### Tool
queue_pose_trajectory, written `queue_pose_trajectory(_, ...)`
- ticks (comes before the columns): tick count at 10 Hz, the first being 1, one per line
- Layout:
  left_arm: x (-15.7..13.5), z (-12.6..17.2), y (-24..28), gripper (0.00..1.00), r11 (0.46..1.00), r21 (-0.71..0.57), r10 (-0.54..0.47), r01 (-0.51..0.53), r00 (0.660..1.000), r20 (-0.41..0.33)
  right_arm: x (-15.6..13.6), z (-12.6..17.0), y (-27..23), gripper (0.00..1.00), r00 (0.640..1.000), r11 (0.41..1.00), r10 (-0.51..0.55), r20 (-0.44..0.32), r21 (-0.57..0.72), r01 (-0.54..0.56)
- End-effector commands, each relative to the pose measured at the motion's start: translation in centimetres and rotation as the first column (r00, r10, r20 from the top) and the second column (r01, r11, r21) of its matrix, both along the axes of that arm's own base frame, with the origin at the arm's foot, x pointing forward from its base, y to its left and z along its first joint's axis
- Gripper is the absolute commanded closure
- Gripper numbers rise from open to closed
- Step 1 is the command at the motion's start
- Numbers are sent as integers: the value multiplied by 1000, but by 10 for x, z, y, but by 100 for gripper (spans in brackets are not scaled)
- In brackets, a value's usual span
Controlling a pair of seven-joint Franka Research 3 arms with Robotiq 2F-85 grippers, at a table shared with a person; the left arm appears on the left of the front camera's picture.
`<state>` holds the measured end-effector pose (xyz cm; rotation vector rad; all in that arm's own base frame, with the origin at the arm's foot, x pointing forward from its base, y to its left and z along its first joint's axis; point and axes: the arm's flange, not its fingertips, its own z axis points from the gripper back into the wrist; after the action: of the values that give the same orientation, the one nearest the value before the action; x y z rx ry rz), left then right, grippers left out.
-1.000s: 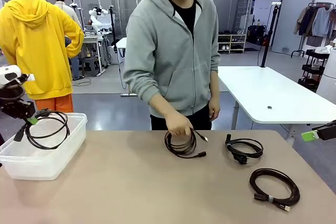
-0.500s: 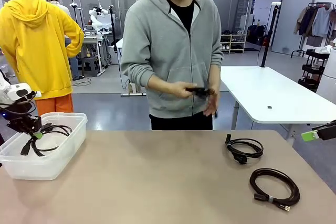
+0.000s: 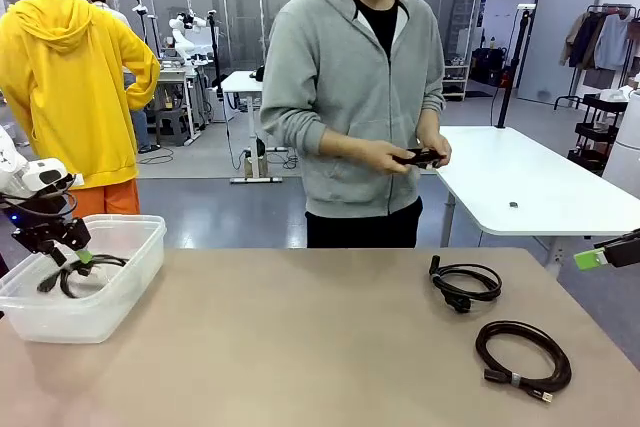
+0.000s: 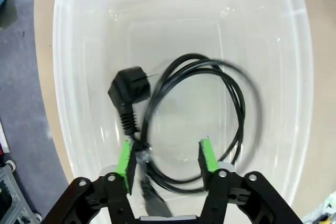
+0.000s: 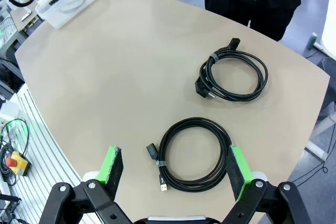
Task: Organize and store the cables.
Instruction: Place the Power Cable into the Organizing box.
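We see the nearest coiled cable (image 5: 195,122) flat beneath the right gripper (image 5: 173,151), centred between its wide-apart fingers.

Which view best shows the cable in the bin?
Left wrist view: straight down on the whole cable and plug, in the bin. Front view: dim through the bin wall. Right wrist view: too distant to tell.

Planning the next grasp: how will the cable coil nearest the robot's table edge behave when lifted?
Thin cord, so the coil probably sags floppily. Its small tie should keep the loops together. Likely light; plug ends may dangle.
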<state>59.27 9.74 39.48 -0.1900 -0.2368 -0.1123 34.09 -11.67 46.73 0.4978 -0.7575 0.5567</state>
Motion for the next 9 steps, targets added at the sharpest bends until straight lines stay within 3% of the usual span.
queue_pose_trajectory(1, -1, 5, -3, 0, 999, 20, 28, -28, 1000, 13, 1, -1, -2, 0, 1000, 1000, 15, 17, 6, -15)
queue_pose_trajectory(6, -10, 28, -19, 0, 998, 31, 44, -46, 998, 52, 1, -1, -2, 0, 1000, 1000, 15, 17, 6, -15)
queue_pose_trajectory(9, 0, 15, -9, 0, 1000, 19, 19, -19, 1000, 21, 1, -1, -2, 0, 1000, 1000, 15, 17, 6, -15)
